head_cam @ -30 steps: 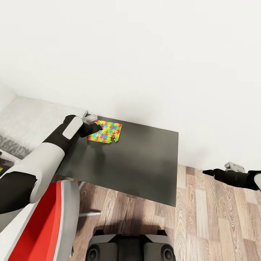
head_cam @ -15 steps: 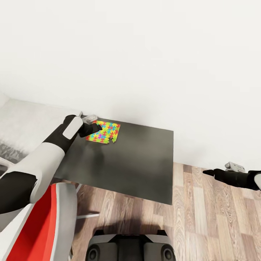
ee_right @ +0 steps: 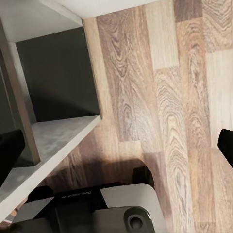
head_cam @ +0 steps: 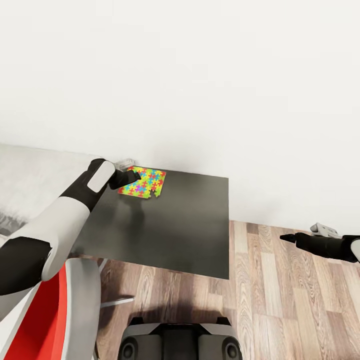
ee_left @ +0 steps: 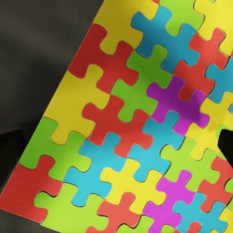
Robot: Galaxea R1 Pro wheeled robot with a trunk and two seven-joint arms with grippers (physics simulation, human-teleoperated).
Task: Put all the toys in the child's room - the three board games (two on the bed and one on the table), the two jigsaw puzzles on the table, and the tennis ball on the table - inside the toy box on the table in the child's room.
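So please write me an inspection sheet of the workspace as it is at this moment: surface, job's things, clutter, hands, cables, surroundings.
Surface: dark grey table wing, its far edge against the white wall.
Job's things: one jigsaw puzzle lies flat near the table's far left corner; its pieces are seen close up in the left wrist view.
Clutter: nothing seen.
Hands: left hand at the puzzle's left edge, whether it grips cannot be told; right hand held over the floor, off the table, state unclear.
Cables: nothing seen.
Surroundings: wooden floor, white wall, red and grey chair at near left.
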